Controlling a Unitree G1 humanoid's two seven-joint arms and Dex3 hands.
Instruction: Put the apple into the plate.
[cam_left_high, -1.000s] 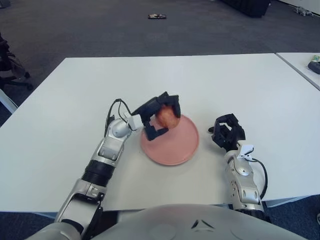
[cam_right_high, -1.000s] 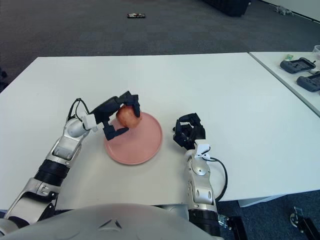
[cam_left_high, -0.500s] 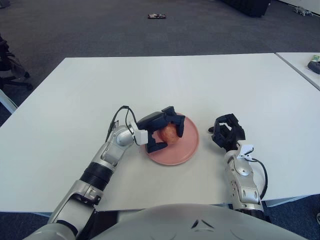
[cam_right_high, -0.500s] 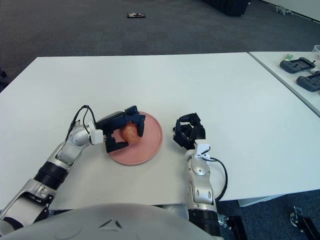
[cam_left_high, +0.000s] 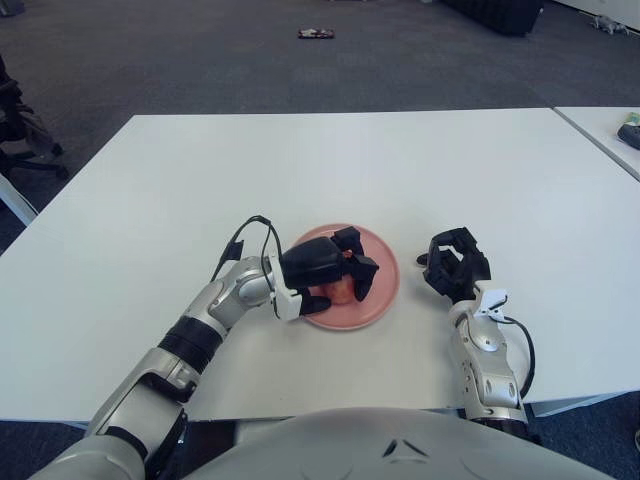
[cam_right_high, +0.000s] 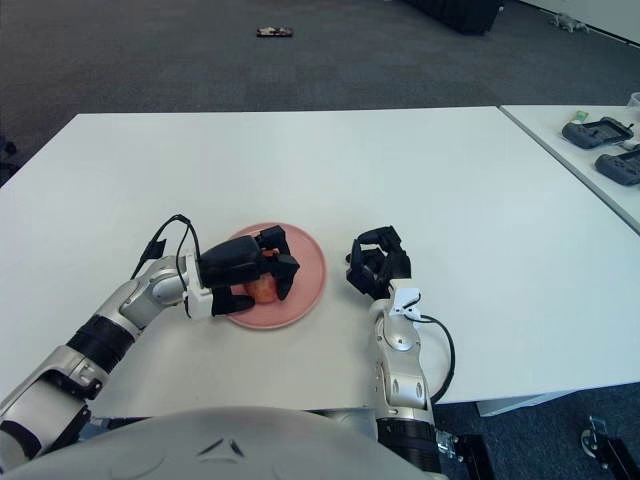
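While the left hand (cam_left_high: 322, 270) covers it from above, the apple (cam_left_high: 340, 290) sits low in the pink plate (cam_left_high: 385, 272), on the near-left part of the dish. Only a small reddish patch of the fruit shows beneath the dark fingers (cam_left_high: 362, 275), which curl over and around it; whether the apple's underside touches the plate cannot be told, because the hand hides the contact. The plate holds nothing else that can be seen, and its far and right rim stay uncovered. It lies flat on the white tabletop (cam_left_high: 400, 170), a little toward the robot's side of the middle.

The left forearm reaches in from the lower left, with a black cable looping above the wrist. The right hand (cam_right_high: 376, 264) shows just right of the plate, apart from it, its dark fingers curled inward on nothing.

Beyond the tabletop, a small dark object (cam_left_high: 315, 34) lies on the grey carpet, and dark controllers (cam_right_high: 598, 130) sit on a second tabletop at the far right.
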